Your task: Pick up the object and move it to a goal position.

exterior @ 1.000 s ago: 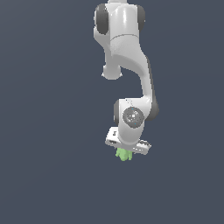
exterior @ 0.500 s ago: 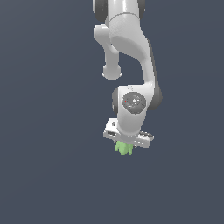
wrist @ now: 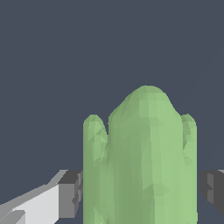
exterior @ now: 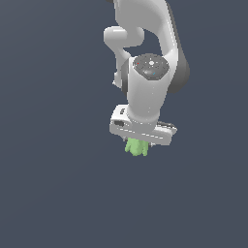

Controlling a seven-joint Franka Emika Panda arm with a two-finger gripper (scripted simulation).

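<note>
Beneath the white Panda gripper [exterior: 139, 143], the small light green lumpy ridged object [exterior: 136, 147] is seen clamped between the dark finger pads [wrist: 72, 192], its long axis running straight out along them; no goal marker is visible.

I'm working in a simulated scene, not any real room. Everything behind the white arm [exterior: 147, 92] is one flat, dark slate-blue ground [exterior: 53, 145] with no walls, furniture, seams or texture that I can make out. From the wrist camera the same plain colour fills the whole background [wrist: 52, 57]. The green lump [exterior: 136, 147] is built of visible flat facets, and the arm's surfaces are smooth and evenly shaded like a render.
</note>
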